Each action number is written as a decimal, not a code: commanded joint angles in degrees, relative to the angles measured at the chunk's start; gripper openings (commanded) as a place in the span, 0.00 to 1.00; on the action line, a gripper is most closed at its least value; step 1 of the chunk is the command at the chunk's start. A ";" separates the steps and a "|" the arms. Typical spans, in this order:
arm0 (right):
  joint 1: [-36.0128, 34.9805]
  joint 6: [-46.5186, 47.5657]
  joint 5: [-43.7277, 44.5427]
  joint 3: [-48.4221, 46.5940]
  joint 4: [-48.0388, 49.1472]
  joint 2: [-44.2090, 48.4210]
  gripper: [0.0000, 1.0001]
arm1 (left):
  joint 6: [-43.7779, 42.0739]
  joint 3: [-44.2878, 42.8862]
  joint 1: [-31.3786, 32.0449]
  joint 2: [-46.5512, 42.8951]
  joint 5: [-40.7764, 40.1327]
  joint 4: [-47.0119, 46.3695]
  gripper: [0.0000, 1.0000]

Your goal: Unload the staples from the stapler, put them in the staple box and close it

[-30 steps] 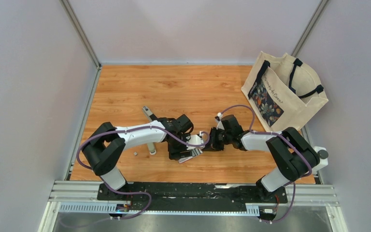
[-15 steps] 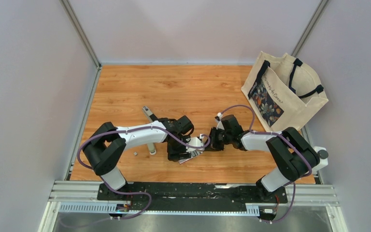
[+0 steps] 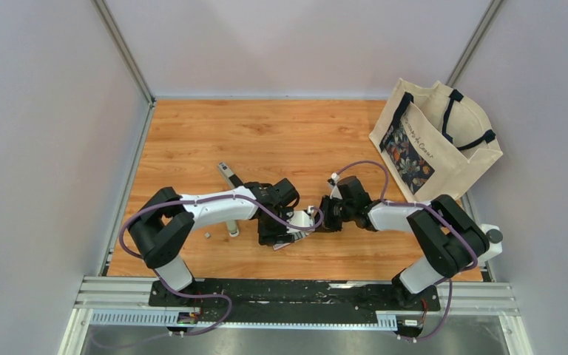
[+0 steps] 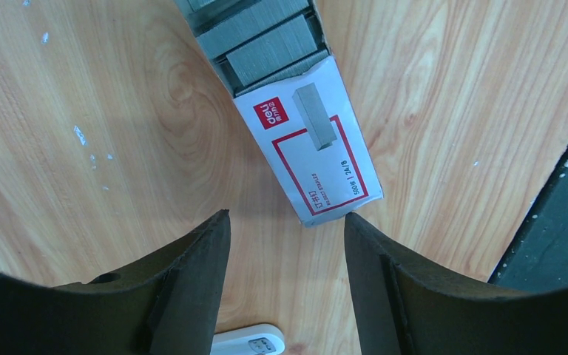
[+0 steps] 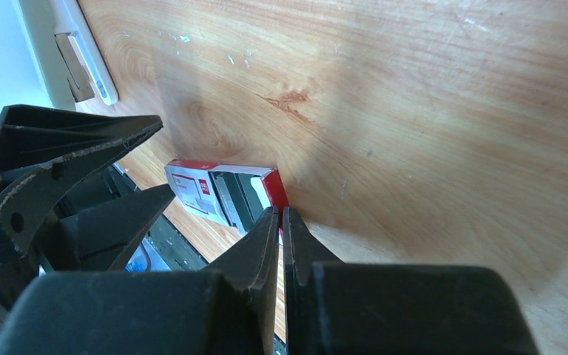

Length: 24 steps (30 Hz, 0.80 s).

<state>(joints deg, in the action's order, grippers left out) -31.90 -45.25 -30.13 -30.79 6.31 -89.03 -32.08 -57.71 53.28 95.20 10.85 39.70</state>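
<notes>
The stapler is a long white bar lying left of my left wrist, with its grey metal end poking out behind the arm. It also shows in the right wrist view. A tiny grey staple bit lies on the wood beside it. My left gripper hangs open and empty over a red-and-white staple box, whose open end shows grey staple blocks. My right gripper is shut, its tips pinching the box's red end flap. A white rounded end shows under the left jaws.
A cloth tote bag stands at the back right. The black mounting rail runs along the table's near edge, close to the box. Grey walls enclose the wooden table on three sides.
My right gripper has shifted slightly left toward the left gripper. The left gripper and the box have hardly moved.
</notes>
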 commanded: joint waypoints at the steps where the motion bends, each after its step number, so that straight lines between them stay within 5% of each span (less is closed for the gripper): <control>1: -0.88 -0.80 -0.46 -0.86 1.08 0.18 0.07 | 0.61 -0.29 0.69 1.39 -1.80 -0.68 0.66; 24: -1.85 -1.59 -0.54 -0.50 1.43 0.79 0.06 | 2.02 -2.14 1.66 2.36 -3.65 -1.65 0.65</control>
<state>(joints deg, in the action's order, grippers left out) -33.04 -46.13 -30.11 -30.79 6.33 -89.03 -30.72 -58.04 54.70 97.12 7.16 39.42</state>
